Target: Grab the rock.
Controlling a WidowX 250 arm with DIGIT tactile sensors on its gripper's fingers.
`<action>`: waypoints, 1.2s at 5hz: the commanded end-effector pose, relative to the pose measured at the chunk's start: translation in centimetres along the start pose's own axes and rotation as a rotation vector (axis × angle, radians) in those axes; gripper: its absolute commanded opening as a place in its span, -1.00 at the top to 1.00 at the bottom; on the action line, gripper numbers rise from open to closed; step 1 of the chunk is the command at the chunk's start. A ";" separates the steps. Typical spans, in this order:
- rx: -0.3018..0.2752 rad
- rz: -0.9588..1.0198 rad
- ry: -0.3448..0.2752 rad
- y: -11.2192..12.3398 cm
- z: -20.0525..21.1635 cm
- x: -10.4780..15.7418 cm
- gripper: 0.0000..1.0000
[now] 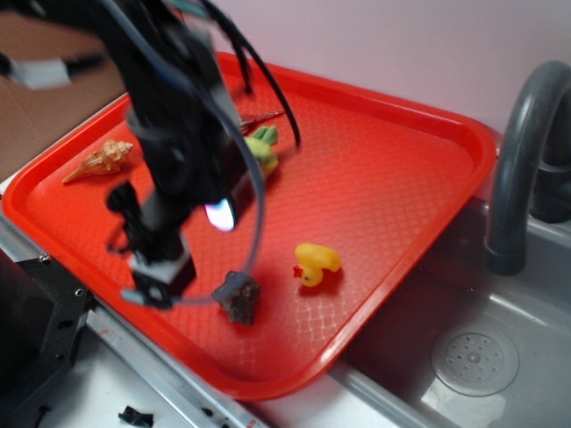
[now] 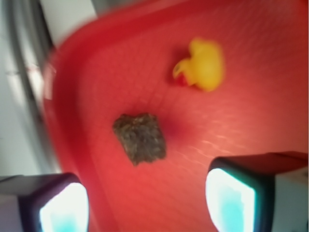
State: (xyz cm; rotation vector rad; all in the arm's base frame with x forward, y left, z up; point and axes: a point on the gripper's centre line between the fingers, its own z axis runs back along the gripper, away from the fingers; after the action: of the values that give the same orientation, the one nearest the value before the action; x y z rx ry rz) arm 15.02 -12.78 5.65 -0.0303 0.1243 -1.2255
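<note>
One red tray (image 1: 401, 169) holds one rock (image 1: 238, 296), one yellow duck (image 1: 317, 265), one shell (image 1: 100, 161) and one green toy (image 1: 262, 148). The end effector (image 2: 145, 203) hangs wide and empty, the rock lying free at its 12 o'clock, the duck at the rock's 2 o'clock. No writing is legible.

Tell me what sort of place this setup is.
Probably a toy kitchen sink station set up for robot practice: a grey sink basin with a curved faucet, and beside it a red tray holding a rubber duck, seashell and rock.
</note>
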 end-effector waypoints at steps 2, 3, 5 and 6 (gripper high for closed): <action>0.044 0.036 0.074 -0.3 -4.7 1.6 -1.00; 0.047 0.028 0.027 -0.8 -4.5 1.6 1.00; 0.048 0.181 0.029 -1.0 -2.9 1.3 1.00; 0.017 0.424 -0.056 -0.1 2.0 -0.1 1.00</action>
State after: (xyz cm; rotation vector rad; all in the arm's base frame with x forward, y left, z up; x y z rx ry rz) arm 15.33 -12.19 6.68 -0.0057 0.1197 -0.7922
